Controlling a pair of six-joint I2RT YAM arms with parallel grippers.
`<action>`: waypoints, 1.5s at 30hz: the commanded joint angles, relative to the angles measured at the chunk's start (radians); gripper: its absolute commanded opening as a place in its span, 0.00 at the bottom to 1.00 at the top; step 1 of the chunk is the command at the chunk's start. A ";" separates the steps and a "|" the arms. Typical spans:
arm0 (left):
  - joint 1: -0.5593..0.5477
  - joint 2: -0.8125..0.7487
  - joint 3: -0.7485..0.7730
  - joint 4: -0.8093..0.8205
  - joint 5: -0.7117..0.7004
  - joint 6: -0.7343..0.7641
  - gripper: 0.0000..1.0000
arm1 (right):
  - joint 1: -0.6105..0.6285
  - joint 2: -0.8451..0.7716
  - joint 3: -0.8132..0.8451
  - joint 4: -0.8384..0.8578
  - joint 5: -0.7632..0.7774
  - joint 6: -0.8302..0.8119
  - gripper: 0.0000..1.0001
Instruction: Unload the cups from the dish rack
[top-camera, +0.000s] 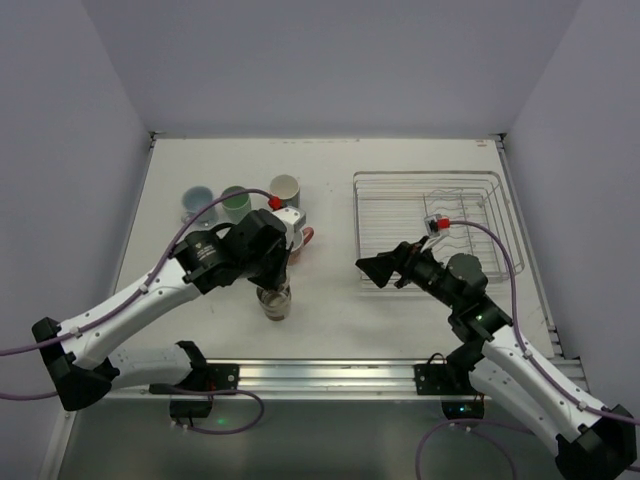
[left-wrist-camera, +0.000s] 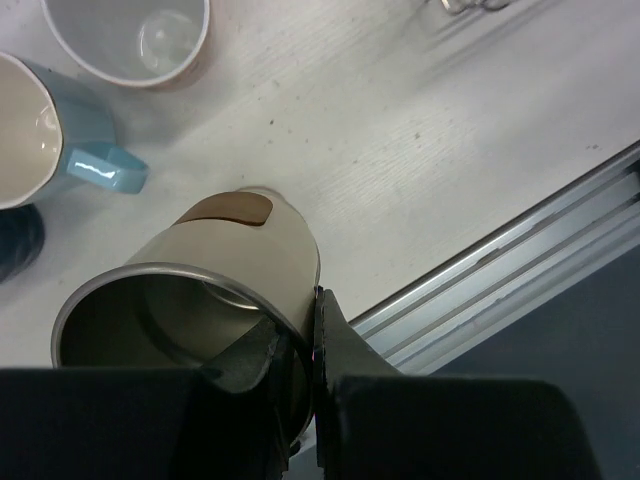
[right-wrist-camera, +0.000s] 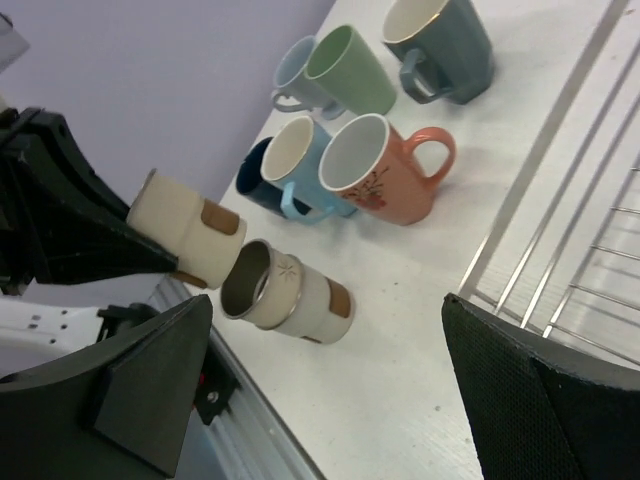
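Beige tumbler (right-wrist-camera: 190, 228) clamped in left jaws | right jaws apart | second tumbler (right-wrist-camera: 290, 295): right wrist and top external views

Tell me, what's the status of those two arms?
Left gripper shut on beige tumbler. Right gripper open, beside dish rack. No cups visible in it; other cups crowd nearby.
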 joint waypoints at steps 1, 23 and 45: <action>-0.029 0.019 0.078 -0.131 -0.035 0.049 0.00 | 0.003 -0.029 0.011 -0.101 0.091 -0.084 0.99; -0.098 0.120 0.000 -0.110 -0.069 0.054 0.00 | 0.002 0.004 -0.001 -0.068 0.093 -0.089 0.99; -0.103 0.015 0.093 0.011 -0.228 0.038 0.90 | 0.003 -0.064 0.076 -0.149 0.104 -0.112 0.99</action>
